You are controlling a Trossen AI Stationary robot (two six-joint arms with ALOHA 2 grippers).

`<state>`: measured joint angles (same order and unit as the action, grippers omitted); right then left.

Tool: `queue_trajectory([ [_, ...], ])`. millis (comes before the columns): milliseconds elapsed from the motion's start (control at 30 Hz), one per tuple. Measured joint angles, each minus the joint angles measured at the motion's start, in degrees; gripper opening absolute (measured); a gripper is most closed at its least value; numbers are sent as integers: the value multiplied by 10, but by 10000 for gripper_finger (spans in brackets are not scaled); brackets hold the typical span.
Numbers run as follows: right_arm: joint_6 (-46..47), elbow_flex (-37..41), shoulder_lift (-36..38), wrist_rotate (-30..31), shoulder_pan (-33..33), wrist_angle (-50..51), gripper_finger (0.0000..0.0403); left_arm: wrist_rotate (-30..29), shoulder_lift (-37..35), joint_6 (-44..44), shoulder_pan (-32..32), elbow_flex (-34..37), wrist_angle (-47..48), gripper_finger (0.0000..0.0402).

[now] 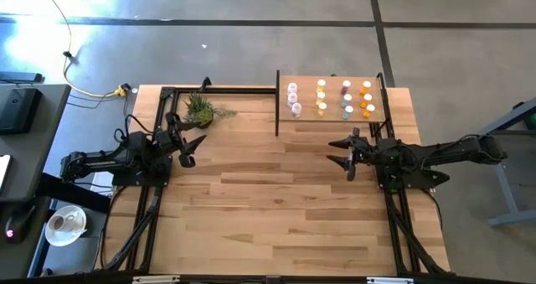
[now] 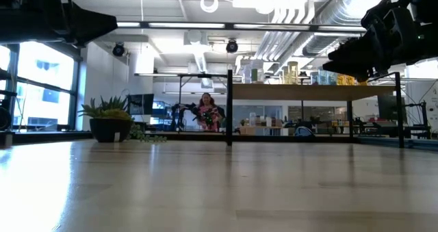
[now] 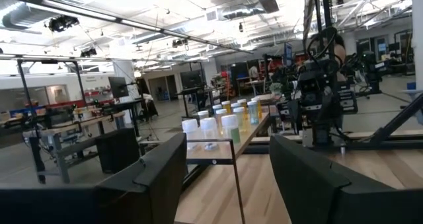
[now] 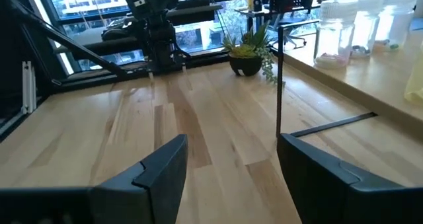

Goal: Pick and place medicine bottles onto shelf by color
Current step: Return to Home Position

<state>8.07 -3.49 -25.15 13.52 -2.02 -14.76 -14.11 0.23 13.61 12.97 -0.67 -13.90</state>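
Observation:
The medicine bottles point(image 1: 331, 99) stand upright in rows by color on the shelf point(image 1: 381, 115), a pale board on a black frame at the table's far right; they also show in the left wrist view point(image 3: 218, 121). My left gripper point(image 1: 192, 147) hovers open over the table's left side, near the plant. My right gripper point(image 1: 344, 152) hovers open on the right, in front of the shelf. Nothing lies between either pair of fingers.
A small potted plant point(image 1: 201, 111) stands at the far left of the table. Black frame rails point(image 1: 151, 209) run along both table sides. A person point(image 2: 207, 113) stands in the room far behind the table. Bare wood point(image 1: 268, 200) spreads between the arms.

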Motion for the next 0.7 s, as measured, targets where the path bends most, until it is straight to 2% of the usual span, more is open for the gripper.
queue_trajectory([
  [700, -4, 0, 0, 0, 0, 0, 224, 0, 0, 0, 0, 0, 0, 207],
])
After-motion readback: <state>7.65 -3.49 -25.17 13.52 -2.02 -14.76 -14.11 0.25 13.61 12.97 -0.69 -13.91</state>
